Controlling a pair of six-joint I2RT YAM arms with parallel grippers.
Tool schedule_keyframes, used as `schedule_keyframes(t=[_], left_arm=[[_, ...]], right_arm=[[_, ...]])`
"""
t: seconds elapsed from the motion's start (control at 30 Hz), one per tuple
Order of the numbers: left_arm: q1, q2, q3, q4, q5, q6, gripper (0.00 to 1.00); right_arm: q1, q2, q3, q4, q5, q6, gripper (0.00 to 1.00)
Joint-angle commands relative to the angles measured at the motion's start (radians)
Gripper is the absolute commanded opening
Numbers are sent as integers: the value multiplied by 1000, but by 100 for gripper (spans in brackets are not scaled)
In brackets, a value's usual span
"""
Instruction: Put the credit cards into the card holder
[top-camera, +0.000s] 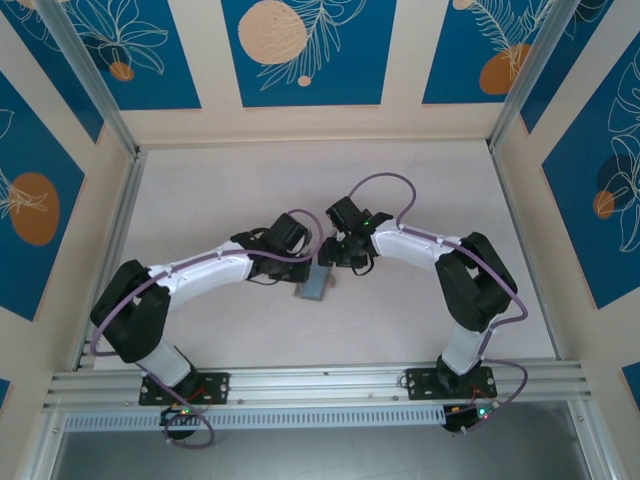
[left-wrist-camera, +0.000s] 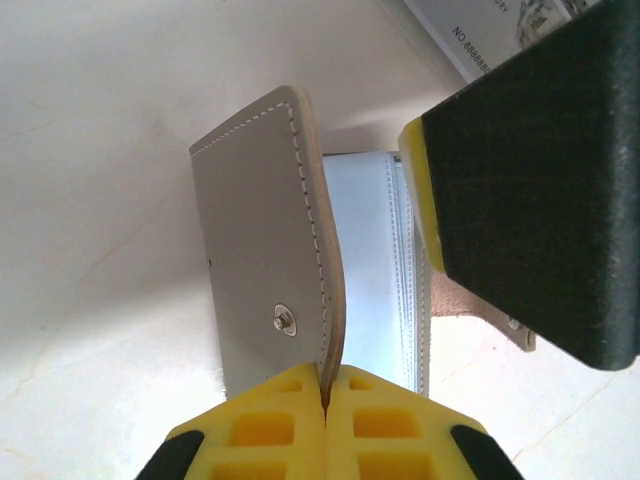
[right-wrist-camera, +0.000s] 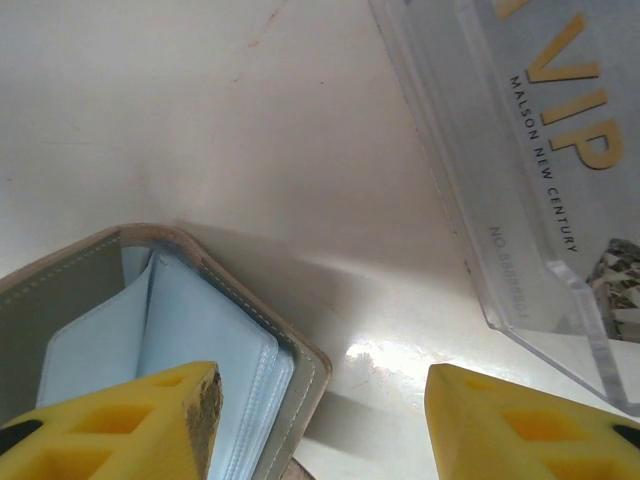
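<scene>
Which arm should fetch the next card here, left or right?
Right. The right fingers are open and free, with the VIP card lying just beside them. The left fingers are shut on the grey cover of the card holder, propping it open; releasing would likely close it.

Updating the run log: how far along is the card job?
Done: holder is open, its flap pinched in the left gripper. In hand: right gripper is open and empty beside it. Left: the VIP card lies outside the holder; the pale pockets show no card.
</scene>
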Motion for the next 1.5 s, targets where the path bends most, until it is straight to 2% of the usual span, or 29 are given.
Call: schedule_keyframes(t=[0.0, 0.23, 0.47, 0.57, 0.73, 0.87, 1.03, 1.47], left_arm=[[-8, -1, -16, -33, -52, -19, 0], [2, -34, -53, -11, -52, -66, 0], [10, -34, -70, 11, -38, -86, 0], [11, -38, -79, 22, -34, -99, 0], [21, -67, -117, 44, -46, -129, 0], [23, -82, -132, 48, -47, -132, 0], [28, -115, -168, 49, -70, -146, 0], [82, -209, -310, 78, -86, -148, 0]], right_arm=[[-5, -52, -6, -38, 26, -24, 57], [11, -101, 0, -63, 64, -37, 57], [40, -75, 22, -11, -65, -45, 54], [42, -59, 21, 20, -109, -33, 48], [42, -15, 22, 41, -133, -16, 28], [45, 19, 28, 59, -146, -7, 19], [50, 66, 44, 74, -164, -2, 17], [90, 147, 105, 26, -103, -10, 14]])
